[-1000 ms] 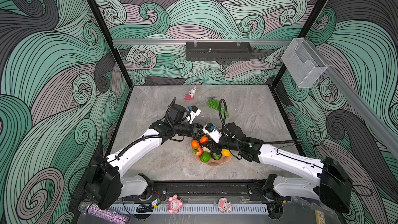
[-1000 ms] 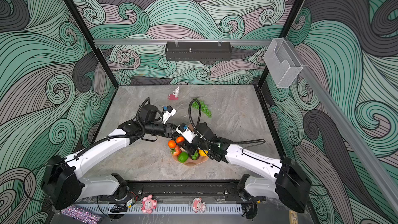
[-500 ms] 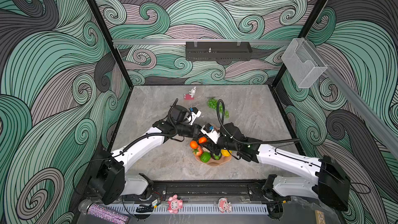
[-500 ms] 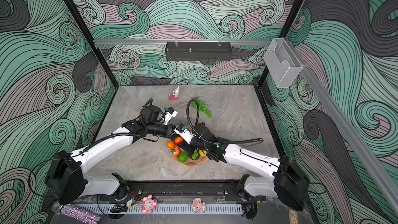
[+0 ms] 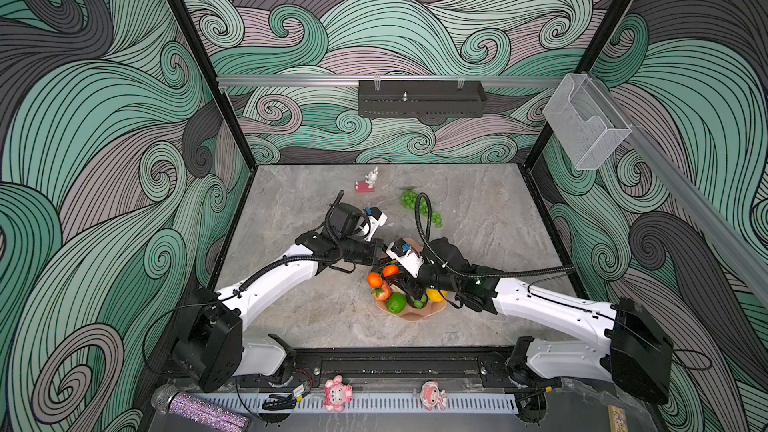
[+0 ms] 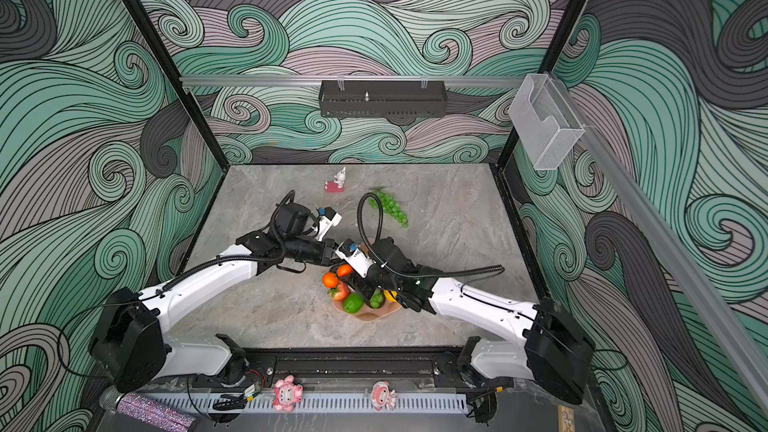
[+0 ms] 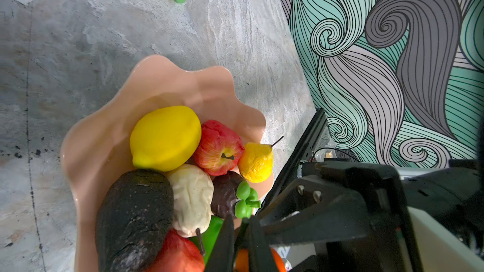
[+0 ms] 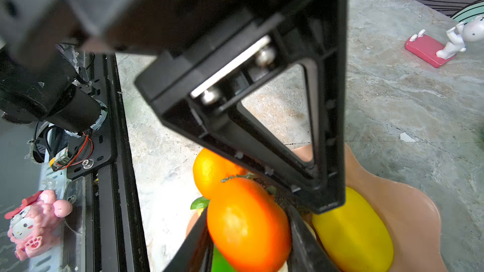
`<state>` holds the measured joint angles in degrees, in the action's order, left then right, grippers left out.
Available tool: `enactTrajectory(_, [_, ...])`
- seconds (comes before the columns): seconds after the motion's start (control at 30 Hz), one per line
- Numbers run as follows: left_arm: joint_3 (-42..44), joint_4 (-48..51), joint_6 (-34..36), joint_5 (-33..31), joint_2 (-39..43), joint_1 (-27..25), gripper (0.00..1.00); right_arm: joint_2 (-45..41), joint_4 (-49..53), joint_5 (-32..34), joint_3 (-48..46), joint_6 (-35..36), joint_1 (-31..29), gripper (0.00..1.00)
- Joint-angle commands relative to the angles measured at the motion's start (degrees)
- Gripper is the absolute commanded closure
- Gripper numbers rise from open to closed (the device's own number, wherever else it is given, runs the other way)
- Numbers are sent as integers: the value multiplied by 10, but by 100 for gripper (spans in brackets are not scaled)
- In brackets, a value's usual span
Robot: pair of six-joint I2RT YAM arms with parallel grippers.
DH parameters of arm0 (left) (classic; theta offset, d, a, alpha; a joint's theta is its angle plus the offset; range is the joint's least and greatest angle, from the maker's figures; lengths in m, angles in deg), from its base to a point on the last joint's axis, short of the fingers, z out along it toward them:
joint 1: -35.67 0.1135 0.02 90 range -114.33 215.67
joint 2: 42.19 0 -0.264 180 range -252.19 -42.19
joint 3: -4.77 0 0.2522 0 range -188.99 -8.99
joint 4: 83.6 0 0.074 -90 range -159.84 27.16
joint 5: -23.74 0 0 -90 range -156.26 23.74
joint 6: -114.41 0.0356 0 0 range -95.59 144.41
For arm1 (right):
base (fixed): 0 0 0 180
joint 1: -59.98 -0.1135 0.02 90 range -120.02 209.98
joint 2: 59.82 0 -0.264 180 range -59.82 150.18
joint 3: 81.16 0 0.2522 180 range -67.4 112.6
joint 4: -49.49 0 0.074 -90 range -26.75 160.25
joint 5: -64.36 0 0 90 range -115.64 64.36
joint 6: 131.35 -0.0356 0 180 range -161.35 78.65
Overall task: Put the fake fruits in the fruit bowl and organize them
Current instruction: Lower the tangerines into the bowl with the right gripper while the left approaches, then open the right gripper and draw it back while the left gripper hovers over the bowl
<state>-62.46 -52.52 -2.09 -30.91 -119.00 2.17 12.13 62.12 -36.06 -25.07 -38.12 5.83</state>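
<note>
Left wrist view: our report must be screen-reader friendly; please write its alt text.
A wavy salmon-pink fruit bowl on a grey tabletop holds a lemon, red apple, dark avocado and cream knobbly fruit. The left gripper, fingers almost together, sits at its edge.

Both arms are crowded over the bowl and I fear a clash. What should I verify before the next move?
1. Grip of the right tool on the orange: ok.
2. Clearance of the left tool: not ok, it is close beside the held orange.
3. Load in the left tool: cannot tell; jaws nearly together.
4. Free space in the fruit bowl: ok, bare beside the lemon.
5. All fruit in: not ok, the grape bunch lies on the table.
</note>
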Motion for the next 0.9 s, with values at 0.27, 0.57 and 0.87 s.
enactTrajectory(0.27, [-28, -9, -10, -24, 12, -5, 100, -1, -14, 37, 11, -11, -3, 54])
enactTrajectory(0.57, [-34, 4, -24, -152, 40, -27, 100, -53, -11, 84, -19, -28, -3, 32])
enactTrajectory(0.87, [-70, 48, -75, -343, 33, -97, 100, -161, 39, 175, -64, -69, -2, 12])
